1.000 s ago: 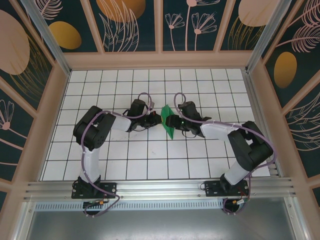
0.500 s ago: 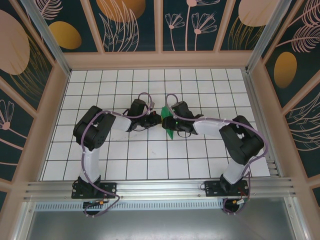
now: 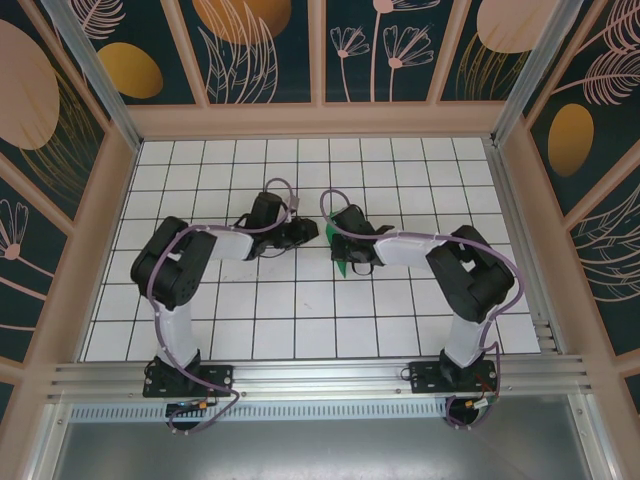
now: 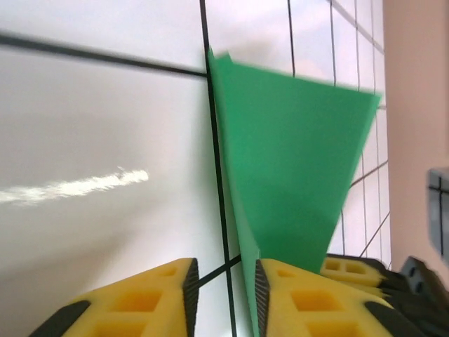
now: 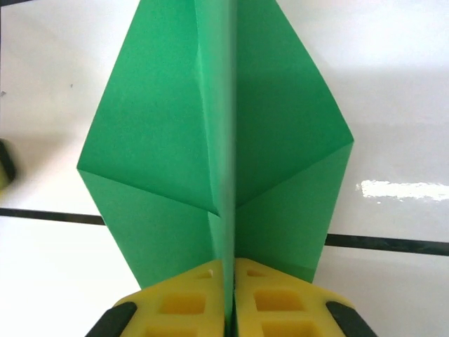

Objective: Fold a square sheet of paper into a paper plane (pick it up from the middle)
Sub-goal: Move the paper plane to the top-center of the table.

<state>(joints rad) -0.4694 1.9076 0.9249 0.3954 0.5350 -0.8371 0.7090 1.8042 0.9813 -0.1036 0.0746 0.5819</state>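
Note:
The square sheet of paper (image 5: 210, 133) is bright green and folded into a pointed dart shape with a raised centre crease. My right gripper (image 5: 231, 281) is shut on that crease toward a narrow end, and the paper widens away from it. From above, a bit of the green paper (image 3: 343, 266) shows under the right gripper (image 3: 346, 252) near the middle of the table. My left gripper (image 4: 223, 295) is open; the paper's (image 4: 295, 161) folded edge runs along the inner pad of its right finger (image 4: 295, 302). Seen from above, the left gripper (image 3: 307, 232) sits just left of the paper.
The table (image 3: 300, 310) is white with a black grid and has wooden walls on three sides. Both arms reach in toward the middle, wrists close together. In the left wrist view, the right gripper's yellow fingers (image 4: 351, 269) show just behind the paper.
The right gripper has closed on the paper's centre crease and moved a little down. The left gripper has opened, let go of the paper and drawn back slightly left.

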